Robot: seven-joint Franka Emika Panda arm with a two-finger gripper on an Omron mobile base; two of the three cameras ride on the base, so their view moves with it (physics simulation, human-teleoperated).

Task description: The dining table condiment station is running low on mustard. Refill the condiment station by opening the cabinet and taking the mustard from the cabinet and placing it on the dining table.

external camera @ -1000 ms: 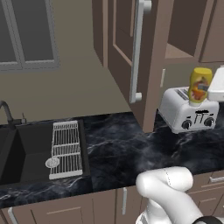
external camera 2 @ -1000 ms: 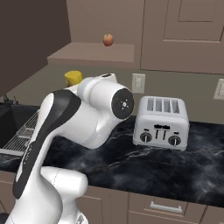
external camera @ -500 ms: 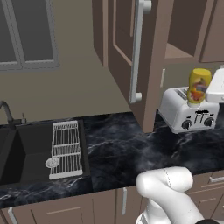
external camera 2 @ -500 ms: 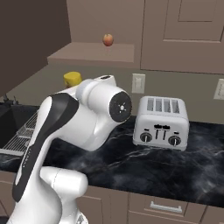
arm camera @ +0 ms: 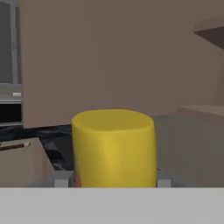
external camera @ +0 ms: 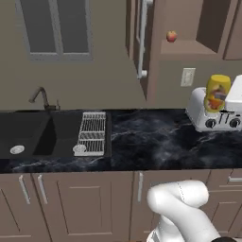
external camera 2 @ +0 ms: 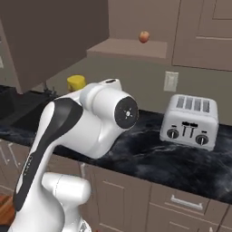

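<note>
The mustard (external camera: 217, 92), a yellow squeeze bottle with an orange-red label, hangs in the air in front of the toaster. My gripper (arm camera: 113, 178) is shut on it. In the hand view the yellow body (arm camera: 113, 146) stands between the two fingertips (arm camera: 63, 178). In the right base view its yellow top (external camera 2: 76, 82) peeks out behind my arm. The brown wall cabinet stands open, its door (external camera: 147, 42) swung out with the long silver handle (external camera: 141, 38) on its edge. The dining table is out of view.
A silver toaster (external camera 2: 190, 120) stands on the black marble counter (external camera: 151, 137). A red apple (external camera: 171, 36) lies on the open cabinet's shelf. To the left are a sink (external camera: 23, 137) with a faucet and a wire rack (external camera: 92, 132). Base cabinets (external camera: 71, 203) run below.
The whole scene has shifted right and up in both base views, so the base has backed away from the counter. The mustard stays in my gripper.
</note>
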